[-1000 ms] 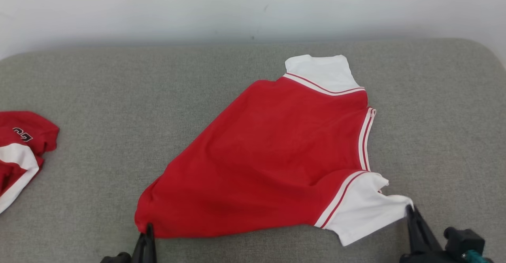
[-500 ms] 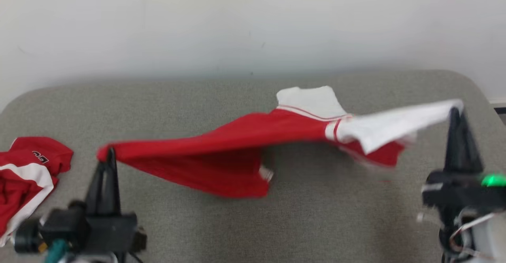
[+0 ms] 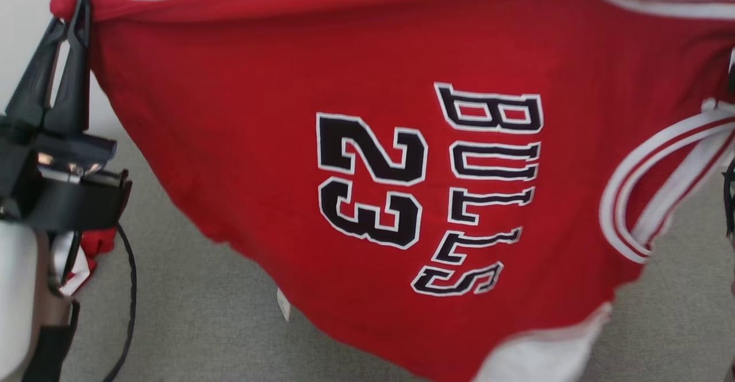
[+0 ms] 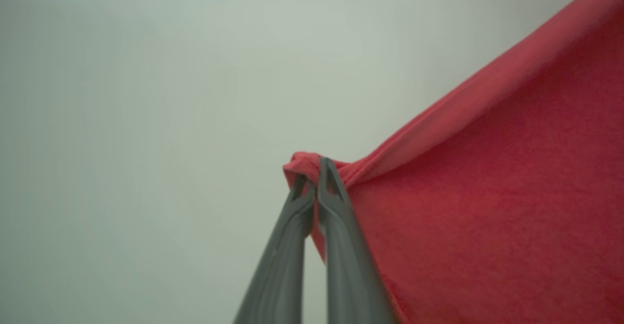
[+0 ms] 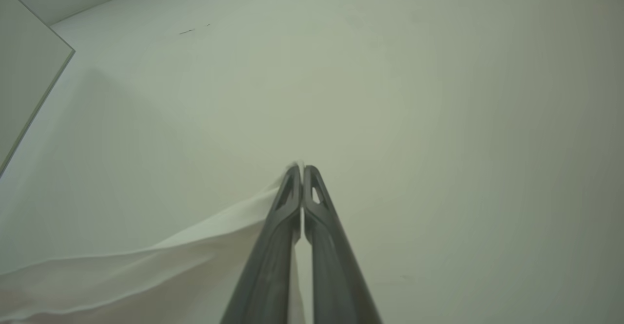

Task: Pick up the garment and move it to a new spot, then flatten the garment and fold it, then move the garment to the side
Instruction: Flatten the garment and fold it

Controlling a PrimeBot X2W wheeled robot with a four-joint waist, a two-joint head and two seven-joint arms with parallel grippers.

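Holding the red jersey (image 3: 241,112) spread in the air above the grey cushion (image 3: 189,319), I have my left gripper (image 3: 80,3) clamped on a red corner and my right gripper (image 5: 302,168) clamped on a white edge. I judge it best to lower both evenly and taut onto the cushion.

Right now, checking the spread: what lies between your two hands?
The red jersey, seen in the head view: left hand pinches its red corner, right hand its white edge.
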